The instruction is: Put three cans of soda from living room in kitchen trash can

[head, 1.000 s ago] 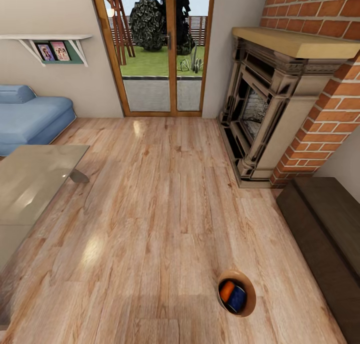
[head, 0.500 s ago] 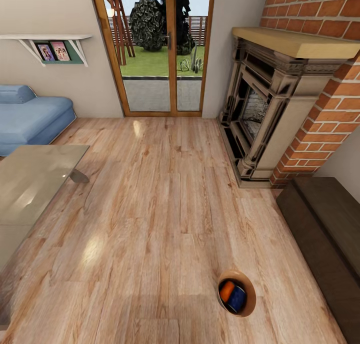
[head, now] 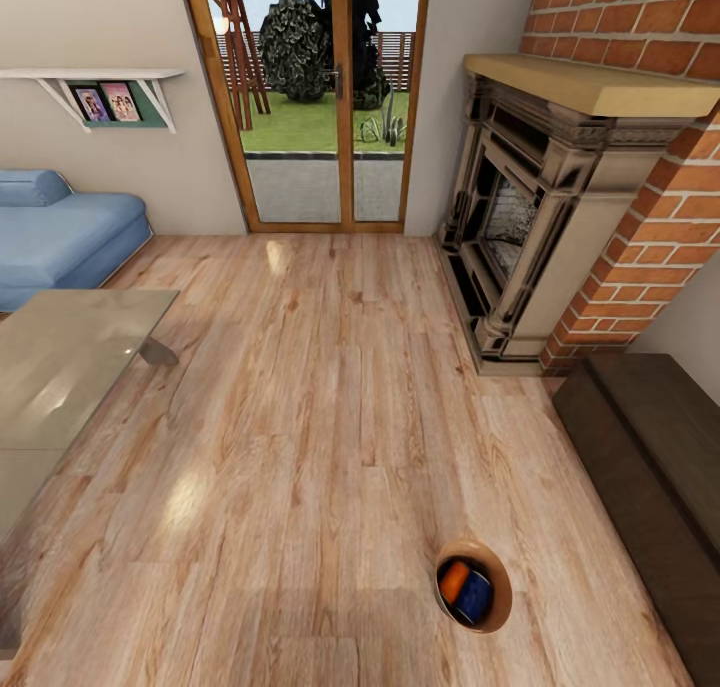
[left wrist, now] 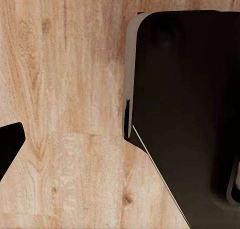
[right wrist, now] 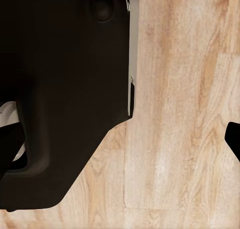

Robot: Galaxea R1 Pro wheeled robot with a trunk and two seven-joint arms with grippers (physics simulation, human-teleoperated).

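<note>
Bin: tash can (head: 497, 607) on the wood floor (head: 330, 417), living room.
Contents: orange can (head: 453, 580), blue can (head: 474, 597) (third unseen).
Tools: both open, empty.
Advice: carry upright toward the kitchen.

A light-blue sofa (head: 55, 232) stood at the left beside a glass coffee table (head: 60, 367) on the wooden floor (head: 320, 417). Wood-framed glass doors (head: 315, 97) faced a garden, a brick fireplace (head: 560, 197) rose at the right, and a dark low cabinet (head: 650, 467) sat just beside it.
</note>
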